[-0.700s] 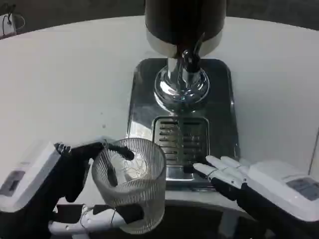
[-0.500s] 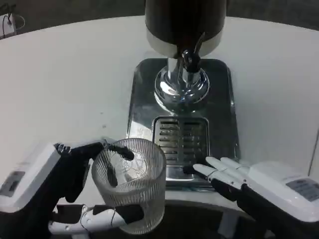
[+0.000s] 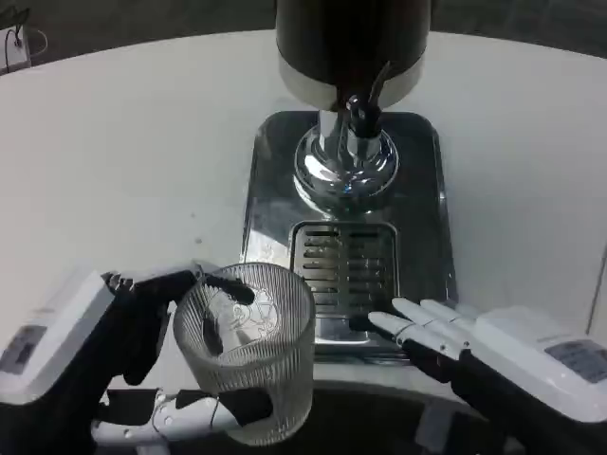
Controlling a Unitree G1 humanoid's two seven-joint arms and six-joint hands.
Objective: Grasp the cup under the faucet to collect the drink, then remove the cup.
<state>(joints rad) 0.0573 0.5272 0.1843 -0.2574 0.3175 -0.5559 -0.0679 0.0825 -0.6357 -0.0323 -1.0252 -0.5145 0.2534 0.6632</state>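
Note:
A clear ribbed glass cup (image 3: 245, 351) is held upright above the near edge of the table, left of the drip grate. My left hand (image 3: 123, 365) grips it, black fingers on its far side and the thumb across its near base. The dark dispenser (image 3: 349, 43) rises at the back, its chrome faucet (image 3: 358, 123) pointing down over the slotted grate (image 3: 343, 265). My right hand (image 3: 446, 341) hovers flat and open above the tray's near right corner, fingers stretched toward the grate and holding nothing.
The steel drip tray (image 3: 422, 209) covers the middle of the white round table (image 3: 123, 161). The table's near edge runs just under both hands. A small white object (image 3: 17, 43) sits at the far left corner.

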